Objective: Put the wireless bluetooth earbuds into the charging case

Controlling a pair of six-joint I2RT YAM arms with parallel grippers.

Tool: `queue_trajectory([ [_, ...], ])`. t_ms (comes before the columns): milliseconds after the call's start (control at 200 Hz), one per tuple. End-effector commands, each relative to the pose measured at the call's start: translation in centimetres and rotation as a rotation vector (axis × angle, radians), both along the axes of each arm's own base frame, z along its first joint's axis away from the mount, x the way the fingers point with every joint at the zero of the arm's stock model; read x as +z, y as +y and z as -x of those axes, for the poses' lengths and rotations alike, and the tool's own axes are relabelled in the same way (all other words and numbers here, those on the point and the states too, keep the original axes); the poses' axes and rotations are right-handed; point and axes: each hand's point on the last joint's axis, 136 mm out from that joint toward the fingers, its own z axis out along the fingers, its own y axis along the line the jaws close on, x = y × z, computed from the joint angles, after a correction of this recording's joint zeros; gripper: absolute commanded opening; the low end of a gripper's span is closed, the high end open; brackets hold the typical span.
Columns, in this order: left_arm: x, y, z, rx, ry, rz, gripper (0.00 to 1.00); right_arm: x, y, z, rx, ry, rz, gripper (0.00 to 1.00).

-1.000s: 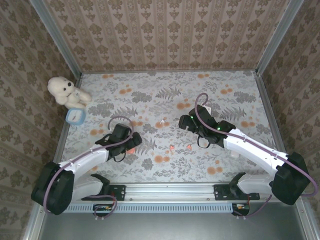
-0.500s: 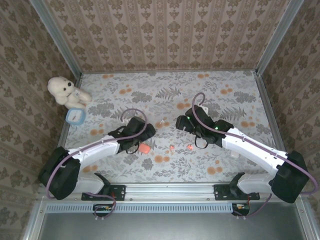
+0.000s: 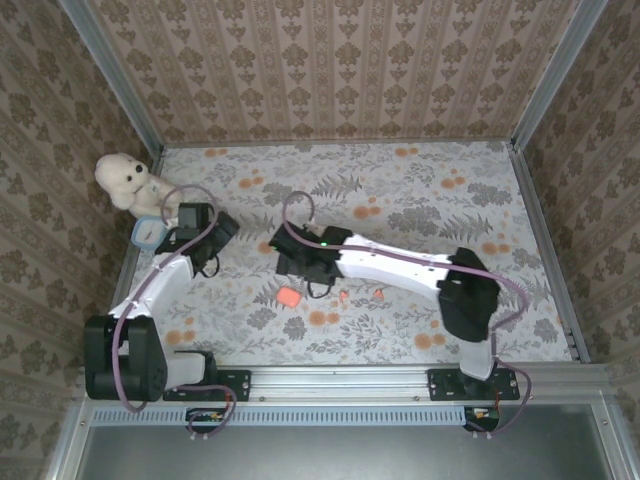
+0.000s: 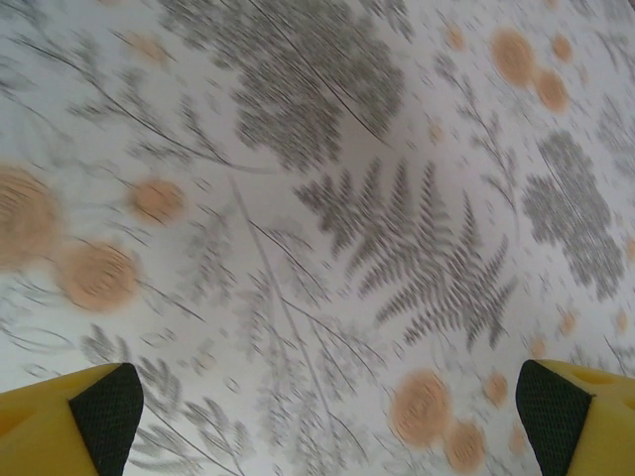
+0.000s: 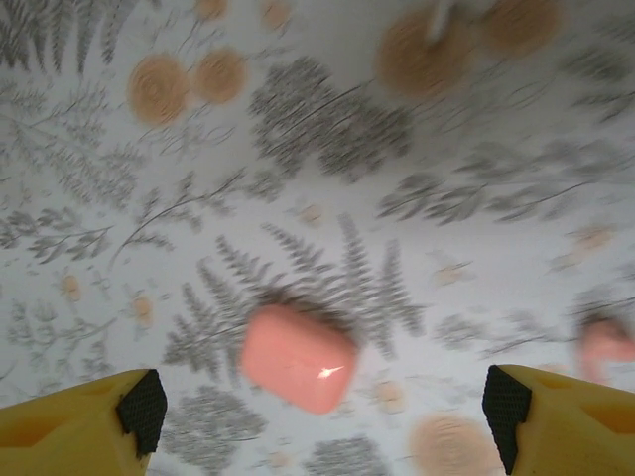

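Note:
The charging case [image 3: 289, 297] is a closed pink pebble lying on the floral cloth in the middle of the table. My right gripper [image 3: 298, 260] hangs just behind and above it. In the right wrist view the case [image 5: 298, 359] lies on the cloth between the wide-apart fingers, and my right gripper [image 5: 317, 412] is open and touches nothing. Two tiny orange-red earbuds [image 3: 343, 296] [image 3: 379, 294] lie loose to the right of the case; one is a pink blur [image 5: 605, 342]. My left gripper [image 3: 200, 232] is open at the far left over bare cloth [image 4: 327, 416].
A white teddy bear [image 3: 125, 180] sits in the far-left corner with a small blue-rimmed object [image 3: 148, 232] in front of it, close to the left gripper. Patterned walls enclose the table on three sides. The right arm [image 3: 400, 268] stretches across the middle.
The left arm has left the pink case on the cloth and swung away to the far left. The right arm has swept left to hang over the case, its jaws narrowing slightly.

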Motion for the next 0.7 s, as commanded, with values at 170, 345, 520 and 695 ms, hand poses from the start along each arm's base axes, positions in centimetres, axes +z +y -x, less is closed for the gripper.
queue_trajectory([
  [170, -1.3, 3.6, 0.5, 0.046, 0.036, 0.088, 1.00, -4.3, 2.7, 2.8, -0.175, 0.198, 0.089, 0.87],
  [345, -1.6, 3.5, 0.5, 0.050, 0.027, 0.127, 1.00, -5.9, 3.3, 3.7, -0.194, 0.240, 0.142, 0.87],
  [520, -1.5, 3.2, 0.2, 0.051, 0.015, 0.155, 1.00, -7.2, 3.8, 3.7, -0.195, 0.258, 0.167, 0.87],
  [695, -1.4, 3.1, 0.1, 0.048, 0.008, 0.163, 1.00, -8.6, 4.1, 3.3, -0.193, 0.271, 0.183, 0.87],
])
